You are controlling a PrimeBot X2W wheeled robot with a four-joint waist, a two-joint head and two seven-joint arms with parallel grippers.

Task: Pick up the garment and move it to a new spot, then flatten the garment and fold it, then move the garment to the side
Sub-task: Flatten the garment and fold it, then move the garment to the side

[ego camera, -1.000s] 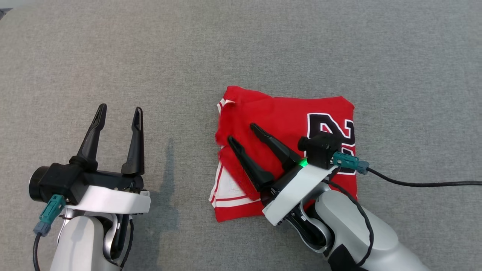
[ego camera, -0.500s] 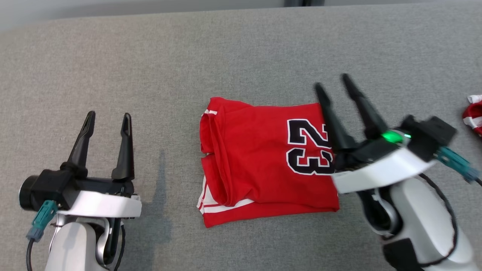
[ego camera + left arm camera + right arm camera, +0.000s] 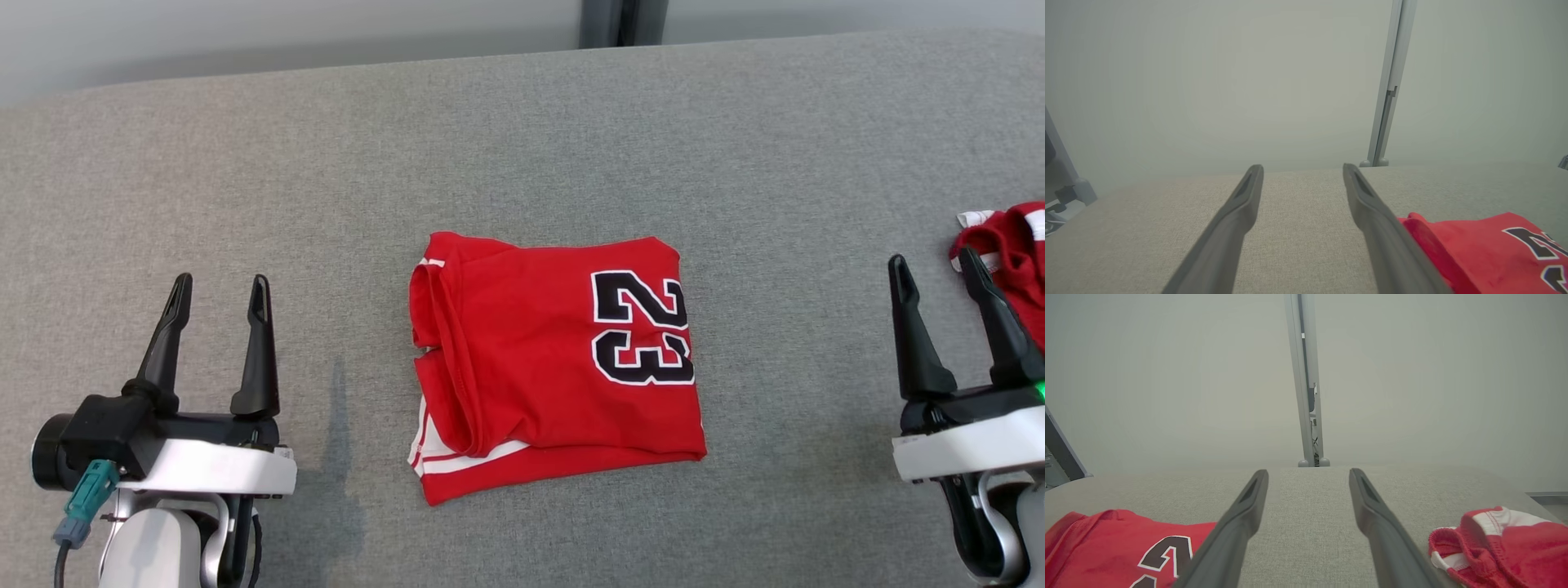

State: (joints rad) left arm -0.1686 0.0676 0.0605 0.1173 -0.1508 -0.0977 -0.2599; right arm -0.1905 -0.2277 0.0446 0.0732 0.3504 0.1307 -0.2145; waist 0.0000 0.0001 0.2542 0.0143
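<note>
Red garment [image 3: 555, 367], black 23 showing, lay folded flat at centre of grey tabletop [image 3: 522, 147], nothing touching it. Well apart on either side: left claw [image 3: 220, 286] stood wide, empty; right claw [image 3: 933, 263] stood wide, empty, just beside crumpled red cloth [image 3: 1008, 245].

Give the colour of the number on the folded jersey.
Number: black, white outline; best in head view.

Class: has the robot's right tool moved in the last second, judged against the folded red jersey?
Yes. The right tool was over the folded red number-23 jersey; now it stands open, clear of it, off the jersey's right edge.
</note>
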